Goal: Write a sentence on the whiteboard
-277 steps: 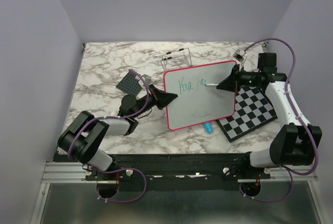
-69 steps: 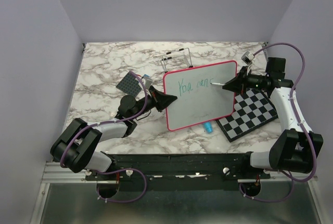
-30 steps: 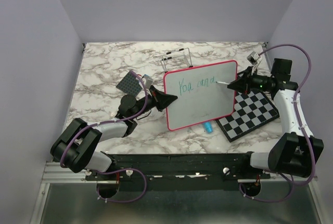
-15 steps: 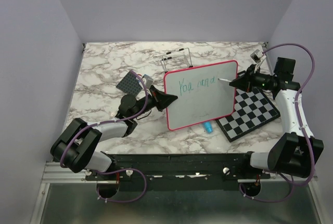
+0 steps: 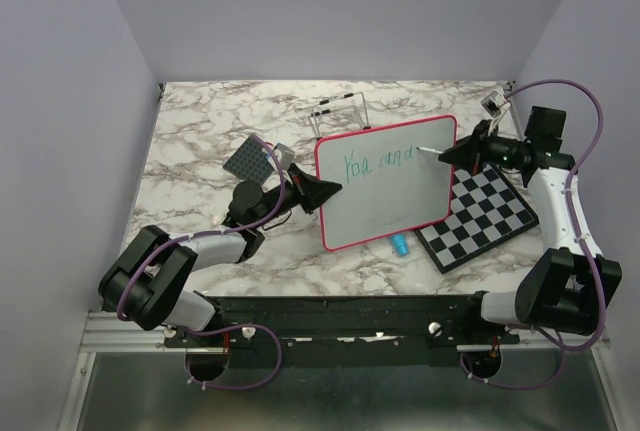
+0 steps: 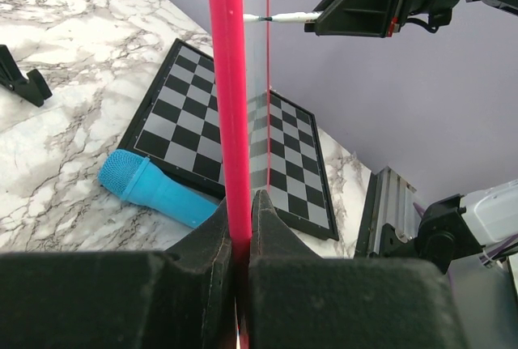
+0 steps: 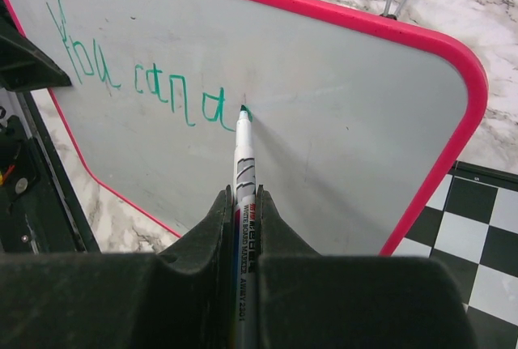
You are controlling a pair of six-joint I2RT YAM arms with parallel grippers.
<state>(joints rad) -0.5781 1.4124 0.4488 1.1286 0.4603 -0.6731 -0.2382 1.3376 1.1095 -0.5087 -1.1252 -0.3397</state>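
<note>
Marble tabletop (image 5: 200, 121), centre frame: left gripper (image 6: 241, 213) clamps the whiteboard (image 5: 390, 203) upright; right gripper (image 7: 243, 200) pinches a marker (image 7: 244, 151) against the sentence (image 5: 378, 162). Excess pressure might tip it.

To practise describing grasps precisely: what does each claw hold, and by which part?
Left claw grips the whiteboard by its pink-red frame edge; right claw grips the marker by its barrel, tip at the board.

1 ea: whiteboard (image 5: 390, 196), marker (image 7: 244, 172), checkerboard (image 5: 487, 213), blue obj (image 6: 160, 194); rack (image 5: 340, 111) prob 1.
</note>
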